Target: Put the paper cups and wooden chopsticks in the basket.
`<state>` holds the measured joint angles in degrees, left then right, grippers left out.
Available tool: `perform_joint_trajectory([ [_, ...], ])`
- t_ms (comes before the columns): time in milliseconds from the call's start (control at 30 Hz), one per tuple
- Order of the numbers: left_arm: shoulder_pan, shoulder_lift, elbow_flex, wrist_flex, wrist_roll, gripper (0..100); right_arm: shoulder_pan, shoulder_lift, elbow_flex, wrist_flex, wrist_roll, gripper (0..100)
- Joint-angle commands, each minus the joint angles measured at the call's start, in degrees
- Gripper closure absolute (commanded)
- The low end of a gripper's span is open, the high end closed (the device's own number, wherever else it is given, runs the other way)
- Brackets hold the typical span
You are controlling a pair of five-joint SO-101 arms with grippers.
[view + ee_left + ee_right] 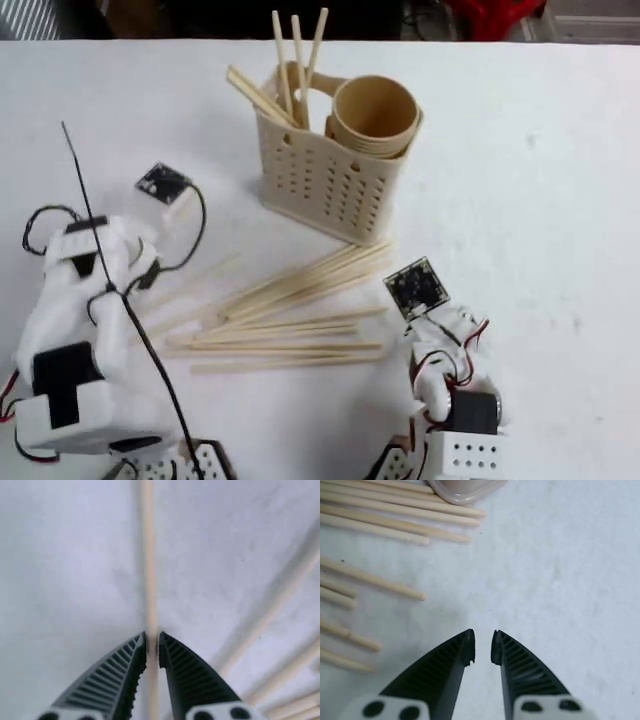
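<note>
- Your left gripper (152,647) is clamped on a single chopstick (146,555). The stick passes straight between the two ribbed fingertips and runs on ahead of them, along the white table (540,200).
- Off to that gripper's side, toward the other arm, more loose chopsticks (280,600) lie slanted on the table, apart from the one you hold.
- In the high view those loose chopsticks (290,320) form a flat, fanned heap between your two arms, some crossing one another. The heap is on the near side of the basket and just short of it.
- The basket (320,185) stands upright beyond both tools, further out on the table than the heap.
- The paper cups (375,115) sit nested in the basket, on the half nearer your right arm. Several upright chopsticks (297,60) stick out of the other half.
- Your right gripper (483,647) is low over bare table, its jaws only a slit apart and nothing between them.
- Ahead of its tips, a rounded corner of the basket's base (462,492) shows, and the ends of the loose chopsticks lie on its side facing the left arm.
</note>
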<state>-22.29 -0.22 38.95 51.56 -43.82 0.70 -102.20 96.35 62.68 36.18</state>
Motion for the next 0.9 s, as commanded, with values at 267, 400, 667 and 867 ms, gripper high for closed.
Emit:
perform_joint_trajectory([
  [267, 5.6, 0.9, -19.5, 9.0, 11.1, 82, -0.3, -0.4, 0.5, -0.5, 0.4, 92.9],
  [400, 13.2, 6.6, -22.2, 5.5, 13.2, 82, -0.3, -0.4, 0.5, -0.5, 0.4, 92.9],
  [667, 13.1, 24.7, -37.5, 7.1, 15.4, 85, -0.3, -0.4, 0.5, -0.5, 0.4, 92.9],
  [867, 12.6, 26.7, -40.9, 9.1, 15.2, 85, -0.3, -0.4, 0.5, -0.5, 0.4, 92.9],
])
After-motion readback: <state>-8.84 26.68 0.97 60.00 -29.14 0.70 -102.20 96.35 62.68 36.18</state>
